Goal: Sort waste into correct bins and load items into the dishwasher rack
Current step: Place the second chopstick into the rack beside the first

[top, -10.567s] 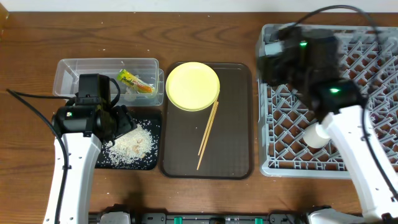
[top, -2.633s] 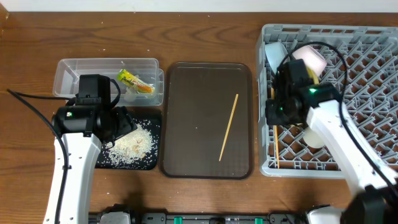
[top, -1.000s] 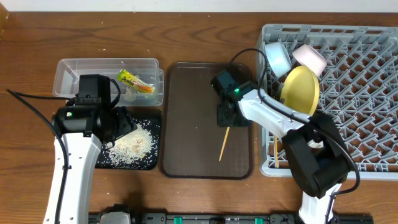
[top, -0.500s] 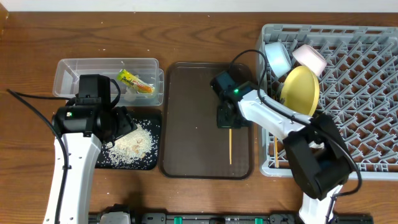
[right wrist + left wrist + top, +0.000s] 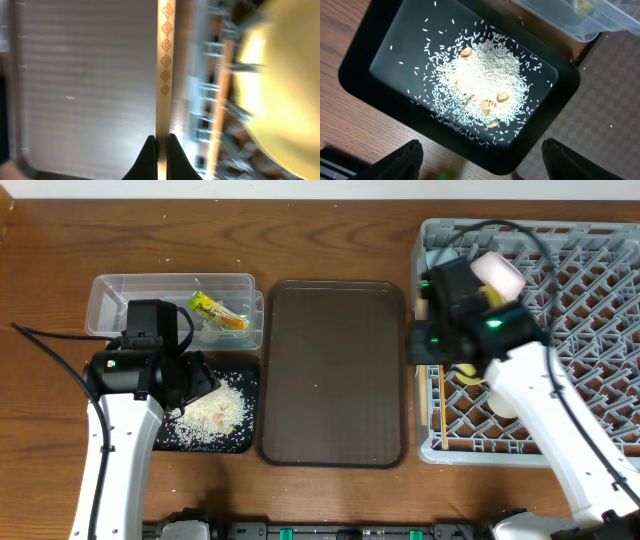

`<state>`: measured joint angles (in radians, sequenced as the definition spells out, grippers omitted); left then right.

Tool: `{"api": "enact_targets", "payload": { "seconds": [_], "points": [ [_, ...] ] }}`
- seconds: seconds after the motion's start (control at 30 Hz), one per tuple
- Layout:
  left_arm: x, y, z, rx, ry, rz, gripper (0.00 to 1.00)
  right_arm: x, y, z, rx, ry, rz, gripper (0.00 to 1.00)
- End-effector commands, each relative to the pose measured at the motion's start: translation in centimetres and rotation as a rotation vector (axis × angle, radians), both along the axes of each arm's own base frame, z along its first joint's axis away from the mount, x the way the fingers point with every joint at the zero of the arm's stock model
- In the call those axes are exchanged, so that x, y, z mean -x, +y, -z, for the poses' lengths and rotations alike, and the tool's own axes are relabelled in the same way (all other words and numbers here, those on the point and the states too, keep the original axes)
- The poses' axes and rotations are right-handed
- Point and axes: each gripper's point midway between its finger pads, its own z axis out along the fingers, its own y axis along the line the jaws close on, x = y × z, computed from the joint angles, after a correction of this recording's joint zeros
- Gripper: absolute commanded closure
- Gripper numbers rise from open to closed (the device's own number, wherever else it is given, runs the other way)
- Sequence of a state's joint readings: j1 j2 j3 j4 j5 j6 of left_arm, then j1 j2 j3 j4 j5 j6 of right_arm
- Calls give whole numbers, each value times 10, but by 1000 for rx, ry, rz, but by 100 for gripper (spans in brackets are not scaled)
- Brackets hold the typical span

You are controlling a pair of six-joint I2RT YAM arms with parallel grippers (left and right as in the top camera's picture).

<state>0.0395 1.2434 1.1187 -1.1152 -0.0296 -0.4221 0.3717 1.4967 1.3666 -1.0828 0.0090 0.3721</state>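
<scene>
Okay, on the feed: the dishwasher rack (image 5: 560, 350) fills the right end of the counter (image 5: 330, 205). The brown serving tray (image 5: 335, 380) sits in the middle, just beside the rack's left wall, and I see nothing lying on it.

Over at the left end, the clear tub (image 5: 115, 305) is toward the far edge, with the black tray (image 5: 360, 65) right in front of it toward the near edge.

In the wrist view the yellow plate (image 5: 287, 75) stands on edge inside the rack near its left wall, off to the right of my right claw (image 5: 160, 146).

That claw is pinched tight on one chopstick (image 5: 164, 65). The stick runs straight out from the fingertips, its carved end pointing away, hanging over the seam between the serving tray's right rim and the rack's left wall. Another wooden stick (image 5: 226, 85) shows blurred just inside the rack.

My left claw (image 5: 481, 157) hangs with its fingers spread wide, gripping nothing, over the black tray.

The green-and-orange wrapper (image 5: 218, 311) lies in the clear tub, at its right end. The rice (image 5: 480, 90) is heaped mid-tray with grains scattered around it, below the left claw.
</scene>
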Motion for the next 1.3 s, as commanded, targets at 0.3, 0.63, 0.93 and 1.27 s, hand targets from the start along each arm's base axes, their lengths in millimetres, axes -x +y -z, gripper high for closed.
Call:
{"api": "enact_targets", "payload": {
  "seconds": [0.3,0.63,0.93,1.27],
  "points": [
    [2,2,0,-4,-1,-9,21,-7,-42,61,108,160,23,94],
    [2,2,0,-5,-1,-6,16,-16,-33,61,66,130,-5,41],
    [-8,-32,-2,13,-31,256,16,-5,-29,-15,-64,-78,-15,38],
    [23,-53,2,12,79,378,11,36,-56,-62,-16,-206,40,32]
  ]
}}
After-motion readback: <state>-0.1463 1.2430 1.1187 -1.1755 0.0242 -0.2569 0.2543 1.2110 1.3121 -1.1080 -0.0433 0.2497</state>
